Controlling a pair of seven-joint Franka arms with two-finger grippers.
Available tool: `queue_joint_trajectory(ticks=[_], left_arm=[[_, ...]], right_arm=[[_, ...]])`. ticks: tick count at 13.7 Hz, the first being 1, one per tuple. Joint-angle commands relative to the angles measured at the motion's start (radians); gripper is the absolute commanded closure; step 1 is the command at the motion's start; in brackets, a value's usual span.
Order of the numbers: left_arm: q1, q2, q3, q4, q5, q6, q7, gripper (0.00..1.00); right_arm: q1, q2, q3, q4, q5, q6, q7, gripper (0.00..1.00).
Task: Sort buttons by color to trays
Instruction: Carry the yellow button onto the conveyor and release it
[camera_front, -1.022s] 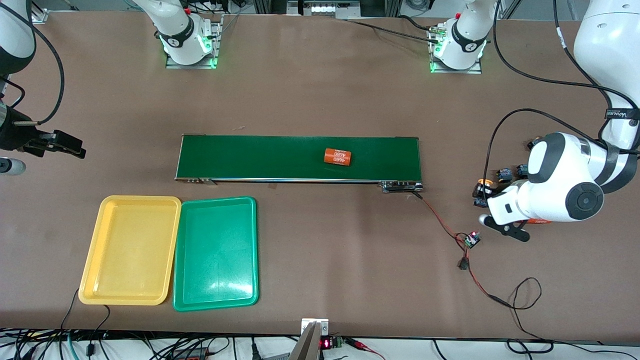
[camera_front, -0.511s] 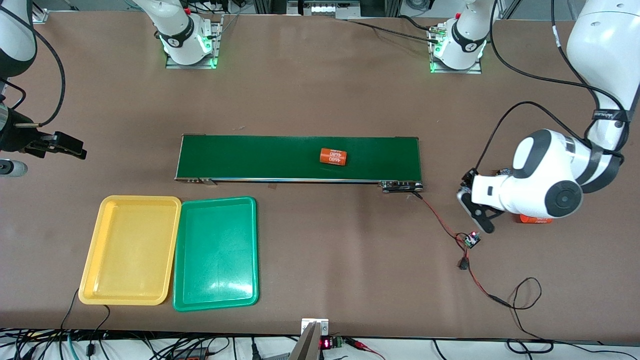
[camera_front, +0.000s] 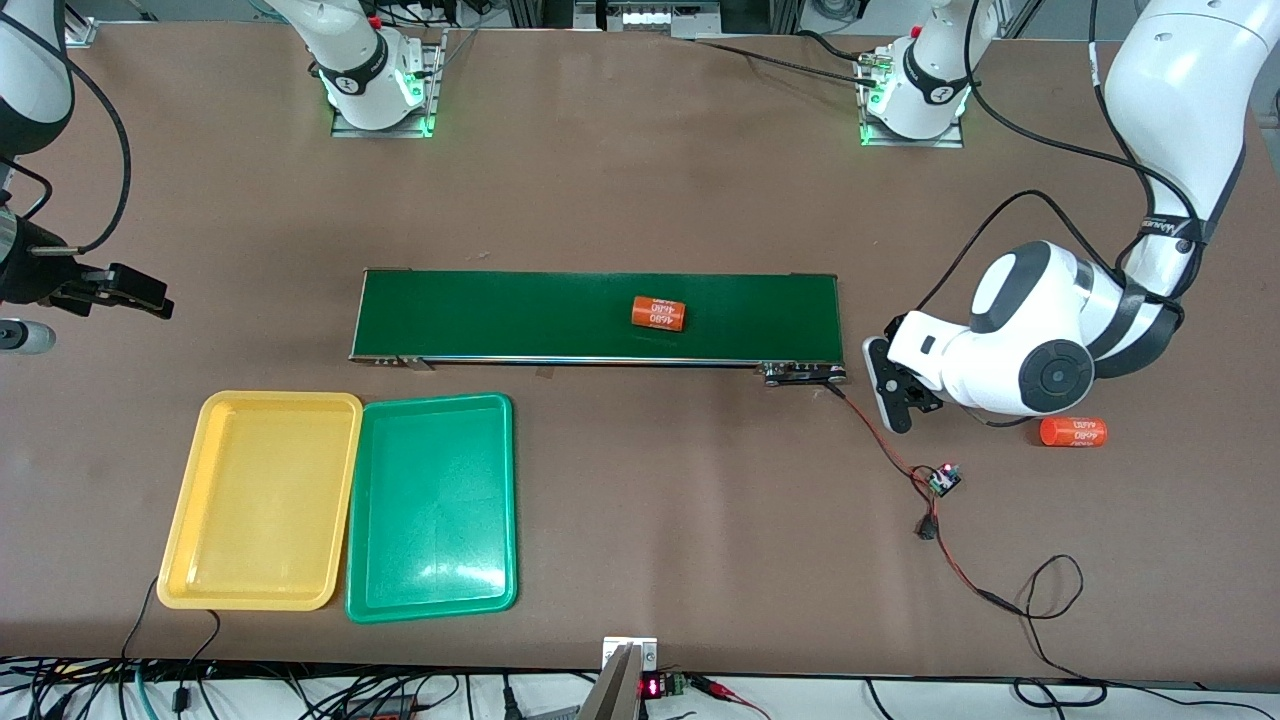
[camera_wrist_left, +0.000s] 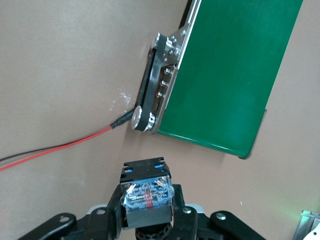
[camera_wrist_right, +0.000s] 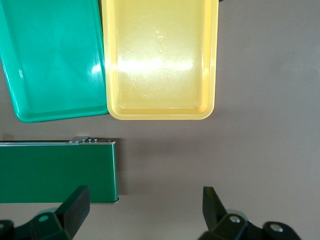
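While the left hand (camera_wrist_left: 147, 220) pinches a small black-blue blocky button (camera_wrist_left: 146, 192) over the brown counter (camera_front: 640, 200) just off the long dark-green conveyor belt (camera_front: 520, 315), the right hand (camera_wrist_right: 145, 210) waits, fingers spread, at its end. Yellow plastic tray (camera_front: 200, 560) and green plastic tray (camera_front: 430, 600) sit touching, nearer the camera.

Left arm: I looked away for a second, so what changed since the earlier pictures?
The left gripper, shut on a button, travelled toward the conveyor belt, uncovering an orange cylinder on the table. The cylinder on the belt drifted toward the right arm's end. Trays unchanged; the right gripper waits.
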Motion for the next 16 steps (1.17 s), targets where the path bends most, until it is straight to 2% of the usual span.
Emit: queue_joint_trajectory(ticks=[1,5,8,12,16], left_arm=[[0.089,-0.021,-0.078,-0.077,-0.021,0.017,-0.120,1.00],[0.111,-0.042,-0.186,-0.126,-0.021,0.014,-0.440,1.00],[0.103,-0.045,-0.220,-0.158,-0.014,0.035,-0.572,1.00],[0.102,-0.122,-0.226,-0.319,-0.014,0.233,-0.697,1.00],[0.042,-0.124,-0.225,-0.342,-0.006,0.248,-1.007,1.00]], right_arm=[[-0.003,0.003,0.000,0.010,-0.002,-0.003,-0.015,0.00],[-0.003,0.005,0.000,0.010,-0.002,-0.003,-0.015,0.00],[-0.003,0.005,0.000,0.010,0.000,-0.003,-0.014,0.00],[-0.003,0.008,0.000,0.010,0.001,-0.006,-0.012,0.00],[-0.003,0.008,0.000,0.010,0.001,-0.007,-0.012,0.00]])
